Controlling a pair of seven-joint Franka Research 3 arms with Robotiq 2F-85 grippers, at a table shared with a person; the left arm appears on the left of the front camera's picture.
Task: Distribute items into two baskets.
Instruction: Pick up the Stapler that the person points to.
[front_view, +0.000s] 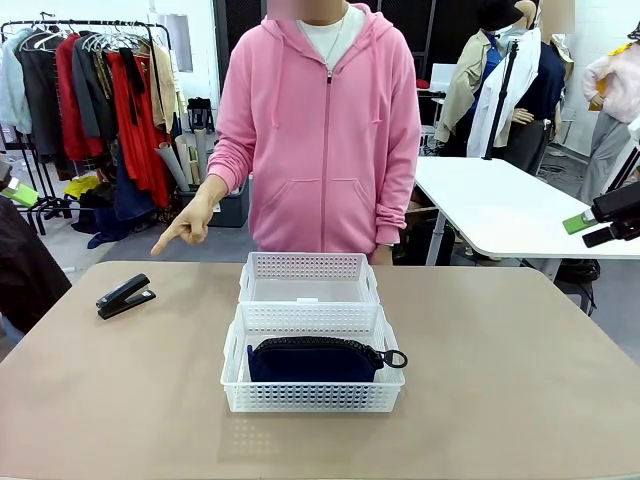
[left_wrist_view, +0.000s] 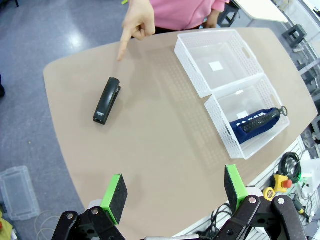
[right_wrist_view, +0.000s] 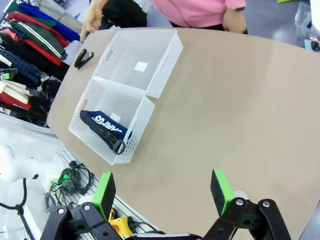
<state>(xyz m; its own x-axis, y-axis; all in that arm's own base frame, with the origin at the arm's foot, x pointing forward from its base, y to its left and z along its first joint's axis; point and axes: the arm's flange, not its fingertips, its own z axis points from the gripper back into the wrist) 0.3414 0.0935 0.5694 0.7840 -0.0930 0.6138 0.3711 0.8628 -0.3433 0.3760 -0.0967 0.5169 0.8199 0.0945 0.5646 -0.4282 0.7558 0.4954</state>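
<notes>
At frame centre, a dark navy zippered fabric pouch lies in the nearer white lattice plastic basket. The farther white lattice basket touches it from behind. A small black stapler sits middle left, below a person's pointing hand. The left gripper and right gripper have fingers apart, holding nothing.

Robotics lab, clothes rack of hanging garments, white worktable, emergency-stop button, loose cables
</notes>
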